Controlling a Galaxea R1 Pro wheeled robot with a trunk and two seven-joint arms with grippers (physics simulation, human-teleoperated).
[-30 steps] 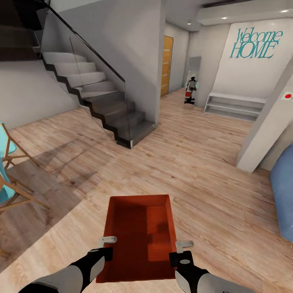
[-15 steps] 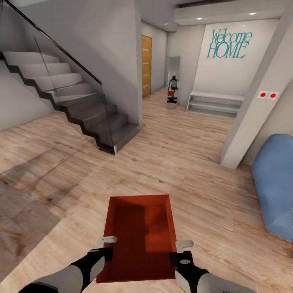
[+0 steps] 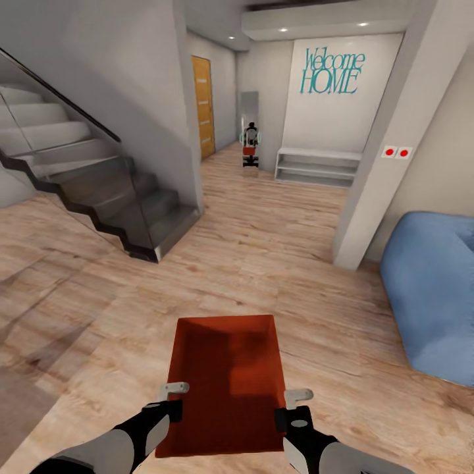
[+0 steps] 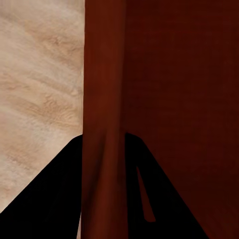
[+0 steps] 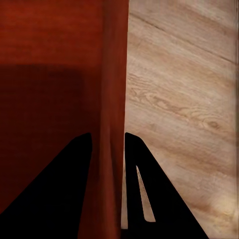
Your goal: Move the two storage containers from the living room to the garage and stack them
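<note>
An orange-red open-top storage container (image 3: 227, 382) hangs in front of me above the living room's light wood-plank floor (image 3: 276, 263). My left gripper (image 3: 172, 395) is shut on its left long wall and my right gripper (image 3: 294, 403) is shut on its right long wall. In the left wrist view, the thin red wall (image 4: 102, 99) runs between the dark fingers of the left gripper (image 4: 103, 139). The right wrist view has the other wall (image 5: 115, 74) pinched in the right gripper (image 5: 108, 137), with wood floor beside it.
A grey staircase with a glass rail (image 3: 99, 197) stands at the left. A blue sofa (image 3: 431, 283) lies at the right in front and to the right of a white pillar (image 3: 378, 151). Ahead, a hallway leads past a wooden door (image 3: 203, 105) to a mirror (image 3: 250, 135) and a low white shelf (image 3: 317, 168).
The camera has turned to the right: the stairs slid left, the chairs left the picture and more of the sofa came in. The container stays held the same way.
</note>
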